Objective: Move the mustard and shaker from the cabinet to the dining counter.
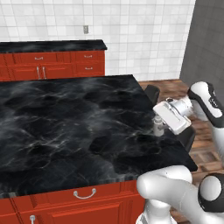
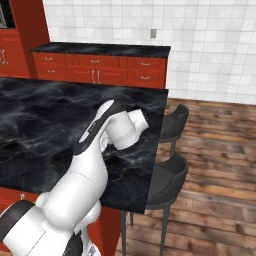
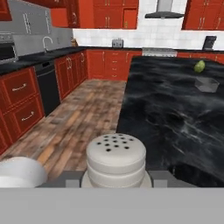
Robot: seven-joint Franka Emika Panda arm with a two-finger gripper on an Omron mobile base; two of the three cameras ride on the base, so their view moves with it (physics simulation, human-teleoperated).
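Observation:
My gripper (image 1: 159,126) is shut on the shaker (image 1: 157,128), a small pale cylinder. It holds the shaker low at the right edge of the dining counter (image 1: 65,122); whether the shaker touches the black marble top I cannot tell. In the hand view the shaker (image 3: 116,157) shows its round top with several holes, and the gripper (image 3: 116,178) has a grey fingertip on each side of it. Beside it lies the dining counter (image 3: 175,109). From the right base view my own arm hides the hand over the dining counter (image 2: 40,115). The mustard is out of view.
Dark stools (image 2: 172,122) (image 2: 167,185) stand along the counter's right side over wooden floor. A green fruit (image 3: 200,66) and a clear bowl (image 3: 205,84) sit far along the marble top. Red wall cabinets (image 3: 105,13) and lower drawers (image 3: 22,96) line the far side.

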